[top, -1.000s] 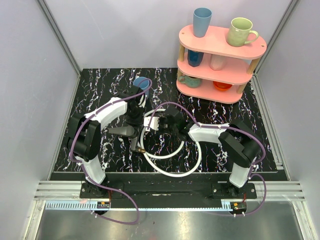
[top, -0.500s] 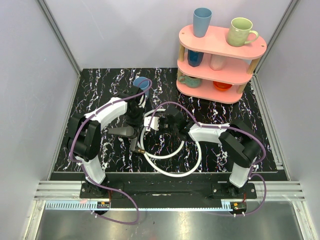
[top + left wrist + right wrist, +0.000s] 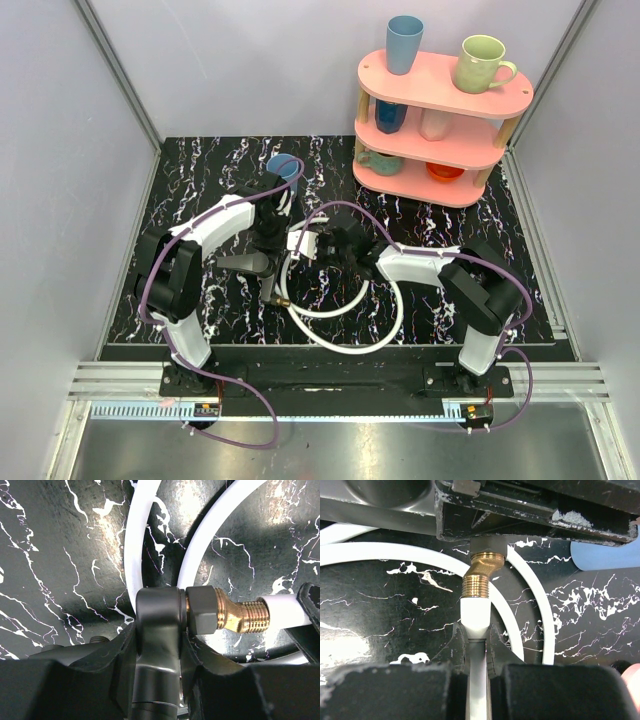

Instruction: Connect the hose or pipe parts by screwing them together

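My left gripper [image 3: 157,640] is shut on a dark grey metal pipe part [image 3: 157,612]. From that part a grey nut and a bent brass threaded fitting [image 3: 240,616] stick out to the right. The fitting's threads meet the white hose end [image 3: 475,614], which my right gripper [image 3: 476,639] holds shut just behind its tip. In the right wrist view the brass fitting [image 3: 481,577] sits right above that white end. From above, both grippers meet mid-table, left gripper [image 3: 272,262] and right gripper [image 3: 320,245]. White hose loops [image 3: 345,345] curl on the mat below them.
A blue cup [image 3: 285,167] stands just behind the left arm. A pink three-tier shelf [image 3: 440,95] with mugs fills the back right corner. Another small brass end [image 3: 286,300] shows near the hose loops. Purple cables run along both arms.
My right gripper has crept slightly left toward the left gripper with the hose end. Both grips are unchanged.
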You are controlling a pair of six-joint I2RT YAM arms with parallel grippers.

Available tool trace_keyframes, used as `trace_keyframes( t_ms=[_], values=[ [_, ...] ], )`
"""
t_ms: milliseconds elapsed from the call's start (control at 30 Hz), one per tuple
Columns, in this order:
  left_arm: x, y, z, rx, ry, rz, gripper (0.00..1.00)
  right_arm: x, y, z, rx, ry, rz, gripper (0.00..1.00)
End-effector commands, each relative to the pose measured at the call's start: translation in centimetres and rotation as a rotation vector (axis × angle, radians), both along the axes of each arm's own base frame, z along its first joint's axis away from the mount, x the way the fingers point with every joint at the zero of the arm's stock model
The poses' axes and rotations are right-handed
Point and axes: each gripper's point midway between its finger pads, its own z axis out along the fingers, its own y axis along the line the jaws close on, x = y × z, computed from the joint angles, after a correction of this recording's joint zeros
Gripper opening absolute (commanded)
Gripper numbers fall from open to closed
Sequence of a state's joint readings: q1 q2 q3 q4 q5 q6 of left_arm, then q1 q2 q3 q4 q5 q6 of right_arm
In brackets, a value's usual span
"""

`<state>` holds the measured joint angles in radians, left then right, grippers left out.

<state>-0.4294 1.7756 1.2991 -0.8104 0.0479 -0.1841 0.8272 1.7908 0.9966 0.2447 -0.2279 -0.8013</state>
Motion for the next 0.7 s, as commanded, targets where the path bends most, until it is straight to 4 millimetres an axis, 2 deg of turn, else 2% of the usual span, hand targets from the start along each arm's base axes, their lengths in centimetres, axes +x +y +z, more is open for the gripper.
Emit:
trace_keyframes(
  t_ms=[0,300,467,667],
  values=[
    [1.2,-1.6,1.6,-0.055,-0.059,-0.003,0.00,0.0,2.9,5.7,0.141,-0.060,0.043,0.00],
    [1.1,-2.0,1.7,-0.063,-0.061,-0.005,0.00,0.6,3.5,5.7,0.152,-0.027,-0.002,0.00],
    [0.5,-3.9,2.6,-0.177,-0.059,-0.051,0.00,0.6,3.8,5.3,0.155,-0.007,0.001,0.00],
    [-0.6,-5.9,4.2,-0.307,-0.069,-0.119,0.00,0.4,4.3,5.7,0.178,0.039,-0.007,0.00]
  ],
)
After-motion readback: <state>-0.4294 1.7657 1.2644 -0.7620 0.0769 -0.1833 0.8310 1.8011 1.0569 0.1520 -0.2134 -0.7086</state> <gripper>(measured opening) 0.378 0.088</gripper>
